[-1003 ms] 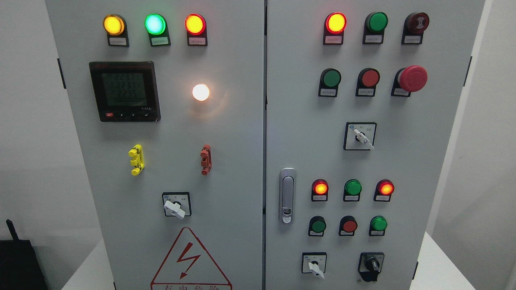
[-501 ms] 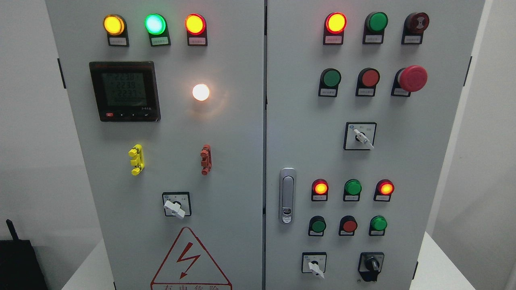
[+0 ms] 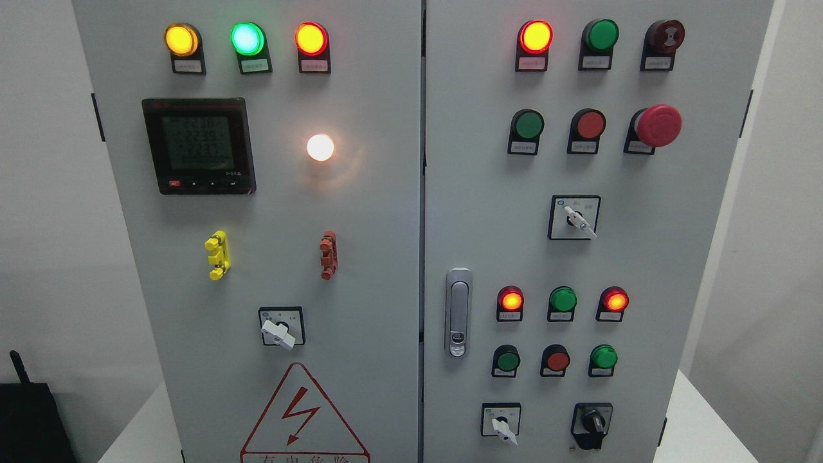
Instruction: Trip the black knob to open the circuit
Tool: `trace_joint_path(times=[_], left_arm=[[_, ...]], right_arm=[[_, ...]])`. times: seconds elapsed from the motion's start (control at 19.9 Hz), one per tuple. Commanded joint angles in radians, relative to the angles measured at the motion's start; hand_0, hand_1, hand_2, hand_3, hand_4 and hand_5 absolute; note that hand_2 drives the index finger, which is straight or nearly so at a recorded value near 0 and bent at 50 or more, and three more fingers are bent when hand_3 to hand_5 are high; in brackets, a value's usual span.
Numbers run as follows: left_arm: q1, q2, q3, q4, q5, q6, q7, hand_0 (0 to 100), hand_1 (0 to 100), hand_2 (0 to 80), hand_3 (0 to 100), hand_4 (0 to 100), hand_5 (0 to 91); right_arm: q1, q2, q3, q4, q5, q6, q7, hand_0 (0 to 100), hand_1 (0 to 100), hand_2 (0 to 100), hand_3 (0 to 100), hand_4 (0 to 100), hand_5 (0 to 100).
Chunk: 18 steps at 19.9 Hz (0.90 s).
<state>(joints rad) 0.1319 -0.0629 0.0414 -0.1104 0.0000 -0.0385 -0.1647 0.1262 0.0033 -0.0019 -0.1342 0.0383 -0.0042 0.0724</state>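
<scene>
sitting untouched, black knob (image 3: 592, 422) at cabinet's (image 3: 386, 212) lower right.

An electrical test or training room: a grey two-door control cabinet (image 3: 386, 212) fills the view before plain white walls. On its left door sit lit lamps (image 3: 247, 38), a digital meter (image 3: 198, 145) and a shock-warning triangle (image 3: 302, 415); on its right, push buttons (image 3: 557, 359), selector switches (image 3: 574, 217) and a red emergency stop (image 3: 657, 125).

Red lightning-bolt warning triangle (image 3: 303, 415) sits low on the left cabinet door (image 3: 373, 257), its Chinese characters cut off below. Digital meter (image 3: 198, 145) shows number rows, too blurred to read. Button labels are illegible.
</scene>
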Motion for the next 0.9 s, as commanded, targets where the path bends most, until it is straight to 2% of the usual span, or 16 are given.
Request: trace_joint_path(times=[0.0,0.15,0.25,0.5,0.7,0.85], left_arm=[[0.0,0.0,0.0,0.0,-0.023,0.0,0.001,12,39,0.0,0,0,0.0],[0.0,0.0,0.0,0.0,-0.023,0.0,0.001,12,39,0.0,0,0,0.0],[0.0,0.0,0.0,0.0,-0.023,0.0,0.001,12,39,0.0,0,0,0.0],[0.0,0.0,0.0,0.0,-0.023,-0.001,0.001,12,39,0.0,0,0,0.0],[0.0,0.0,0.0,0.0,-0.023,-0.001,0.001,12,39,0.0,0,0,0.0],[0.0,0.0,0.0,0.0,-0.023,0.0,0.001,12,39,0.0,0,0,0.0]], right_arm=[[0.01,0.004,-0.02,-0.085,-0.001,-0.022,0.001,0,12,0,0,0,0],[-0.003,-0.002,-0.02,-0.073,-0.003,-0.049,0.003,0,11,0,0,0,0],[-0.01,-0.019,-0.021,-0.074,-0.004,-0.051,0.006,0,11,0,0,0,0],[-0.014,-0.019,-0.027,-0.085,-0.038,-0.083,0.013,0,12,0,0,0,0],[-0.008,-0.014,-0.136,-0.174,-0.023,-0.088,0.046,0,13,0,0,0,0],[0.0,-0.009,-0.144,-0.245,0.003,-0.094,0.049,0,13,0,0,0,0]])
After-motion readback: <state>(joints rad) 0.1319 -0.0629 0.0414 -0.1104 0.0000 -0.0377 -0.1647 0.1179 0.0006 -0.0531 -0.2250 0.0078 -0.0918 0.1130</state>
